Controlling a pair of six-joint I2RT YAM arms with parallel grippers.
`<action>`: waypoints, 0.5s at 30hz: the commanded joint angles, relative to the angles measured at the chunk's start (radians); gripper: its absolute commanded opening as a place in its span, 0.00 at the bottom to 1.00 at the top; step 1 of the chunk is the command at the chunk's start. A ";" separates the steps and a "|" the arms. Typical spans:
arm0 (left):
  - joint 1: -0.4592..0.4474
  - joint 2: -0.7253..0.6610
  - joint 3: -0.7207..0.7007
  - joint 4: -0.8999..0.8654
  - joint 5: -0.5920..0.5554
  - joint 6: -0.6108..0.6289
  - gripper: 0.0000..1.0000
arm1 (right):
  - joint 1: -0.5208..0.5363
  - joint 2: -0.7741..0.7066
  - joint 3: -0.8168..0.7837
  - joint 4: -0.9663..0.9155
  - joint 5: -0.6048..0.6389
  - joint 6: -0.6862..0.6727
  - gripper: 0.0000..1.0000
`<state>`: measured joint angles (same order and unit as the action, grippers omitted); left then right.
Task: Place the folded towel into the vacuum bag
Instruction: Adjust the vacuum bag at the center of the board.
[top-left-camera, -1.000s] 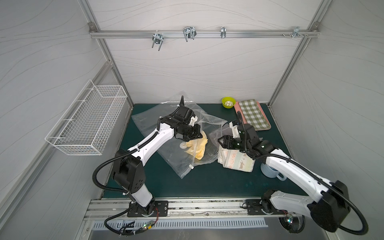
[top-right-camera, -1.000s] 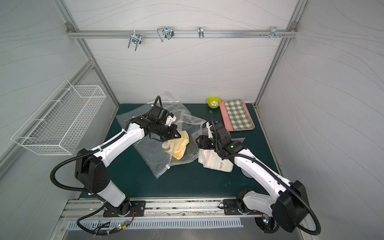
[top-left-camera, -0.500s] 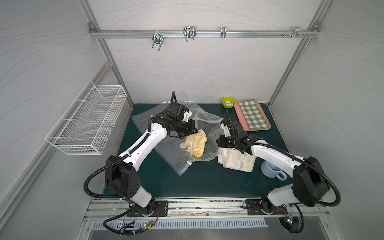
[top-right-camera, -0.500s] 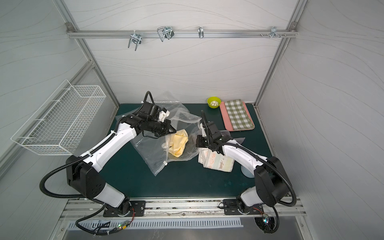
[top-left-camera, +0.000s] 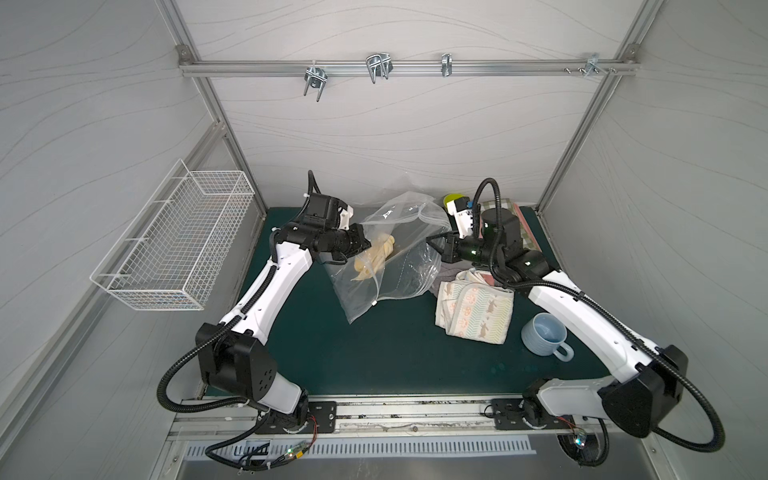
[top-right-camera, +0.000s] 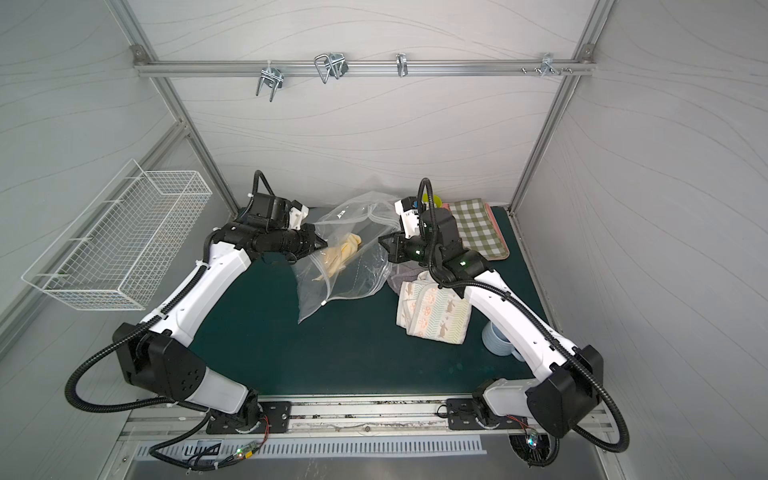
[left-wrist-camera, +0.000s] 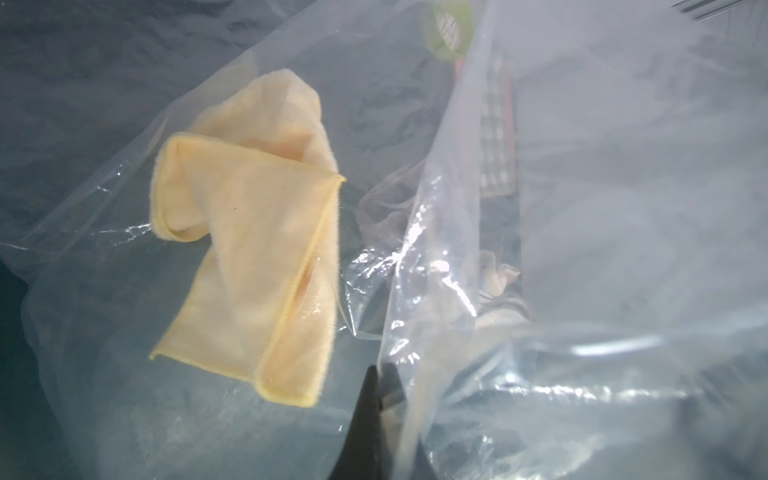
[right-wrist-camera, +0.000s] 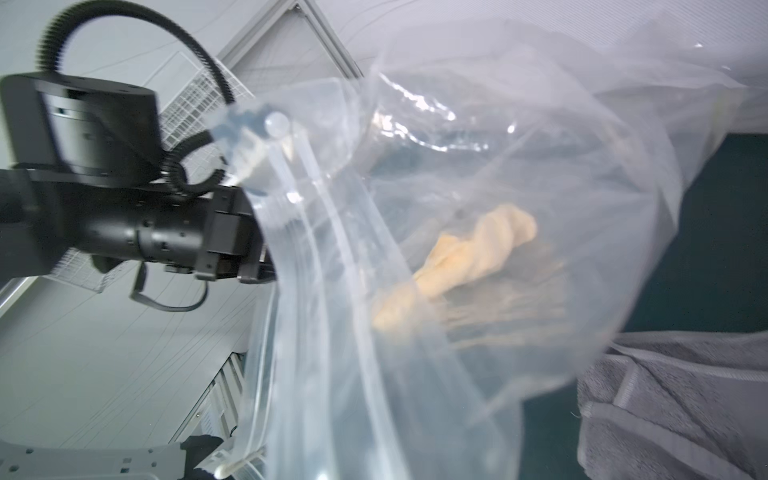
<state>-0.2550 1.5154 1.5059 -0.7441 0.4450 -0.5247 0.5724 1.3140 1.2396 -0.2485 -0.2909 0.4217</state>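
A large, clear and crinkly vacuum bag (top-left-camera: 399, 270) is held up off the dark green worktop (top-left-camera: 374, 361), stretched between the two arms. One edge is pinched in the left gripper (top-left-camera: 365, 245), whose black fingers (left-wrist-camera: 370, 415) are seen pressed together on the plastic in the left wrist view. The opposite edge is met by the right gripper (top-left-camera: 430, 241), which is closed; its tips lie on the film in both top views, and the bag appears to be nipped there.

Between the two sets of fingers the bag (top-right-camera: 353, 270) hangs as a slack pouch, with its lower corner trailing down to the worktop. A double zip-seal strip is seen running along the side next to the left fingers, and a small white slider clip (top-left-camera: 375, 303) sits on that strip well below them.

A pale yellow towel (top-left-camera: 376, 255) is shown inside the bag, just beside the left fingers. It is loosely folded and sagging, with a stitched hem (left-wrist-camera: 249, 249).

Below the right fingers, outside the bag, a folded patterned towel (top-left-camera: 473, 311) lies on a grey towel (right-wrist-camera: 673, 407). A pale blue mug (top-left-camera: 544, 338) stands beyond them, well apart from both grippers. A green-checked cloth (top-right-camera: 478, 228) lies behind the right arm.
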 joint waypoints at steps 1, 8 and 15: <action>0.011 -0.036 0.069 0.016 -0.052 0.019 0.00 | -0.055 0.011 -0.028 -0.095 0.079 0.057 0.00; -0.044 -0.022 -0.080 0.093 -0.034 -0.038 0.00 | -0.119 -0.177 -0.215 -0.209 0.264 0.145 0.60; -0.145 0.035 -0.188 0.147 -0.040 -0.059 0.00 | -0.228 -0.410 -0.405 -0.446 0.517 0.294 0.78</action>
<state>-0.3775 1.5276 1.3205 -0.6518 0.4038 -0.5621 0.3870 0.9607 0.8814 -0.5468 0.0830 0.6216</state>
